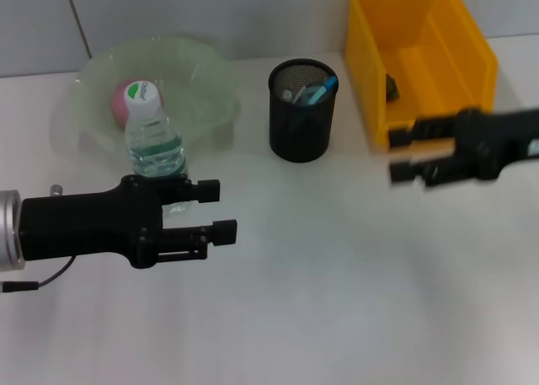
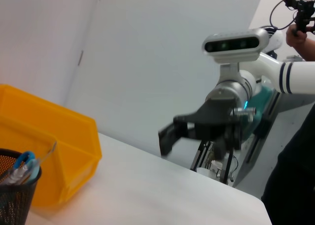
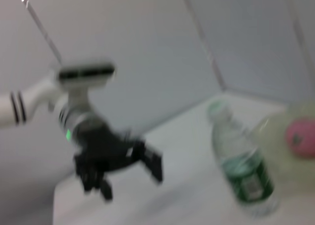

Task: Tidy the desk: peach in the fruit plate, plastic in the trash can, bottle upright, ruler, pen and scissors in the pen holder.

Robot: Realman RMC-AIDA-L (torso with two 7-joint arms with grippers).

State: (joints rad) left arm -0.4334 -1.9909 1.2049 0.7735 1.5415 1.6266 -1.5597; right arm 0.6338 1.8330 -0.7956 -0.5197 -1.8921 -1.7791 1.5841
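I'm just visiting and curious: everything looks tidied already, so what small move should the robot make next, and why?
Probably just draw both arms back. The bottle stands upright, the peach lies in the fruit plate, items sit in the pen holder, and something dark lies in the trash can. The left gripper is open beside the bottle; the right gripper is open too.

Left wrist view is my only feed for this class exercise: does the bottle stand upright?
Observer: Yes, the bottle stands upright on the desk, in front of the fruit plate.
Operator: And the peach?
Observer: The peach lies in the fruit plate, behind the bottle's cap.
Operator: Is the left gripper holding anything?
Observer: No, the left gripper is open, empty and apart from the bottle.
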